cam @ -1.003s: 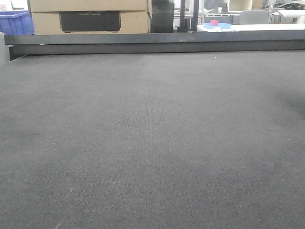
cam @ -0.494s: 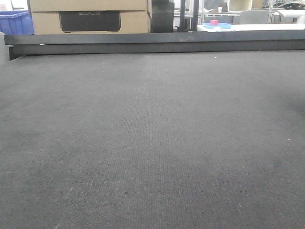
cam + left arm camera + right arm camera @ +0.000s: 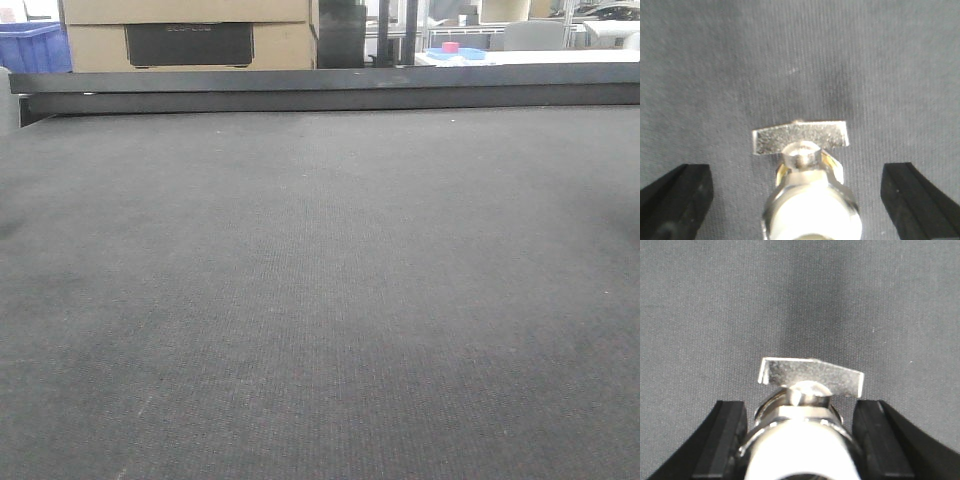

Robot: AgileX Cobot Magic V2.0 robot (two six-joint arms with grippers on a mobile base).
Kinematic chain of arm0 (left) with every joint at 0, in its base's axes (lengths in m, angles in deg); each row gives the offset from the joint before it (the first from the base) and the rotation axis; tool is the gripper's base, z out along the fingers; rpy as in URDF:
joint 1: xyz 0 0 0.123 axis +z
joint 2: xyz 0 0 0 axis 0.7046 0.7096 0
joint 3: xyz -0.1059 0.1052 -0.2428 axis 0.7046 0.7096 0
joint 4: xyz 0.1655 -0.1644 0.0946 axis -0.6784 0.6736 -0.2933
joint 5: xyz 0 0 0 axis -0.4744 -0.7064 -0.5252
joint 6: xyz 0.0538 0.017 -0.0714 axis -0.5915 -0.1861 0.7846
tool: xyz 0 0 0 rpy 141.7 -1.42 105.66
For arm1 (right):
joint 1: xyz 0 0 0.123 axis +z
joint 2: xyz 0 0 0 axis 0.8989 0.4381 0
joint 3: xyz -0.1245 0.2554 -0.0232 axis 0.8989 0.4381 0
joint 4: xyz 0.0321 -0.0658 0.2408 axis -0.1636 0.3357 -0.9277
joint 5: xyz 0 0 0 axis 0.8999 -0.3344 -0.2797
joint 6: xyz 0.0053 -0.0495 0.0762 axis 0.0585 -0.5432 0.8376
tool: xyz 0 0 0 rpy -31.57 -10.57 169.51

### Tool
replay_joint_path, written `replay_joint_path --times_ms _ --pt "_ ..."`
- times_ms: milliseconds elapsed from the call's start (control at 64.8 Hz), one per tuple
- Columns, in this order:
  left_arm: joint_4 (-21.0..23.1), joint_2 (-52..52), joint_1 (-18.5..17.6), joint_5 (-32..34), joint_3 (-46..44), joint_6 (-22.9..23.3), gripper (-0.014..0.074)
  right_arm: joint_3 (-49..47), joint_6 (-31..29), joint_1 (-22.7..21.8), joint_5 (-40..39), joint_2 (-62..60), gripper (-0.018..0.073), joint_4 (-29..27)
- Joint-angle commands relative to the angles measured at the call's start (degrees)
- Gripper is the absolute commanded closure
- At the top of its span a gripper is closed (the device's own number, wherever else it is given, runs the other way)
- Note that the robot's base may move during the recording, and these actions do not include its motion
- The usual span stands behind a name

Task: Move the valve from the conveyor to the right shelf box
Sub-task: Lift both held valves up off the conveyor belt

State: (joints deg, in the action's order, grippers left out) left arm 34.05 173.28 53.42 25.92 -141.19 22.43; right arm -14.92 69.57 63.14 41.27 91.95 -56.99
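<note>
The conveyor is a wide dark grey belt that fills the front view, with a black rail along its far edge. No valve or gripper shows in that view. In the left wrist view a shiny metal valve with a flat handle lies on the belt between the jaws of my left gripper, which stand wide open and clear of it. In the right wrist view my right gripper is shut on another valve, with its black fingers against the valve's body. The shelf is out of view.
Behind the rail stand cardboard boxes, a blue bin at the far left, and a white table with a blue and pink object at the far right.
A faint shadow has appeared on the belt at the left edge of the front view. The shadow at the right edge has shifted slightly. The belt surface otherwise looks the same.
</note>
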Motion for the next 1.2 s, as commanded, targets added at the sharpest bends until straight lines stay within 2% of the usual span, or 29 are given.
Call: replay_joint_path --times_ms 0,216,309,370,417,479,587,726,864,1189 --pt "0.6 0.5 0.3 -0.9 -0.5 0.6 0.0016 -0.2 -0.3 0.0 -1.8 -1.1 0.0716 0.1" --pt "0.6 0.9 0.3 -1.1 -0.4 1.7 0.0024 -0.2 -0.3 0.0 -2.5 -1.1 0.0716 0.1" --pt "0.6 1.0 0.3 -1.1 -0.4 1.8 0.0094 -0.2 -0.3 0.0 -3.0 -1.1 0.0716 0.1" --pt "0.6 1.0 0.3 -1.2 -0.4 1.9 0.0185 -0.2 -0.3 0.0 -3.3 -1.1 0.0716 0.1" --pt "0.6 1.0 0.3 -1.3 -0.4 2.0 0.0309 -0.2 -0.3 0.0 -3.6 -1.2 0.0716 0.1" --pt "0.6 1.0 0.3 -1.8 -0.4 2.0 0.0429 -0.2 -0.3 0.0 -4.0 -1.5 0.0716 0.1" --pt "0.6 1.0 0.3 -2.6 -0.4 2.0 0.0711 -0.2 -0.3 0.0 -4.5 -2.2 0.0716 0.1" --pt "1.3 0.5 0.3 -5.1 -0.9 2.0 0.0708 -0.2 -0.3 0.0 -4.7 -4.1 0.0716 0.1" --pt "4.2 -3.2 0.3 -5.3 -1.1 2.0 0.0708 -1.7 -0.3 0.0 -4.7 -6.3 0.0716 0.1" --pt "4.8 -20.4 0.3 -1.7 -1.1 2.0 0.0708 -8.4 -0.3 0.0 -4.1 -10.3 0.0716 -0.8"
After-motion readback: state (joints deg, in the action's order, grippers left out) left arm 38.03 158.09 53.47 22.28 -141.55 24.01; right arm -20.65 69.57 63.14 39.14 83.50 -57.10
